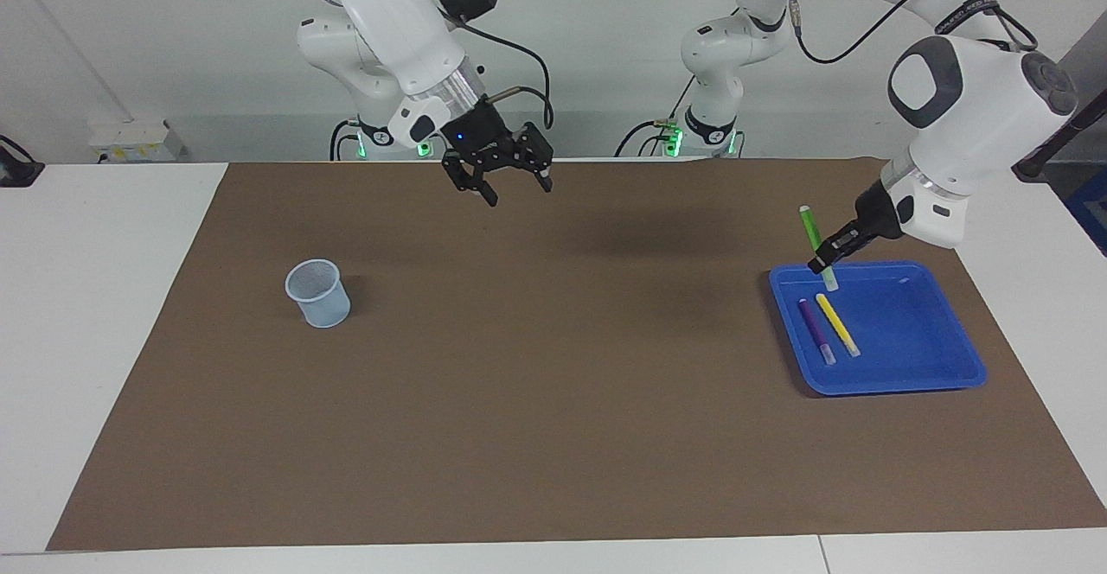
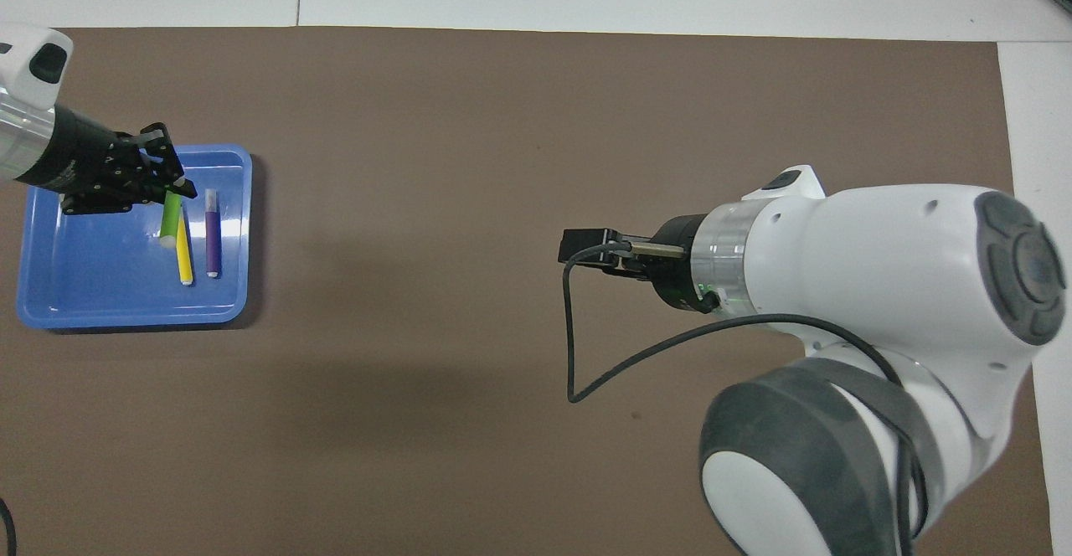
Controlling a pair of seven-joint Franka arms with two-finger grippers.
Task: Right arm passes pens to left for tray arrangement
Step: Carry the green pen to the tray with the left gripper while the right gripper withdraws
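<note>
Two pens (image 1: pixel 827 328) already lie in our tray (image 1: pixel 943 373), so the green pen (image 1: pixel 815 241) clamped steeply in our left gripper (image 1: pixel 822 260) could drop onto them and roll, while our right gripper (image 1: pixel 504 178) hangs spread and empty.

left gripper (image 1: pixel 818 264) clamped on green pen (image 1: pixel 813 232), nearly upright, over the blue tray | purple pen (image 1: pixel 814 328) and yellow pen (image 1: pixel 836 322) lie side by side in tray | right gripper (image 1: pixel 515 187) fingers apart, empty, over brown mat (image 1: pixel 553 401) | cup (image 1: pixel 318 294) toward right arm's end
</note>
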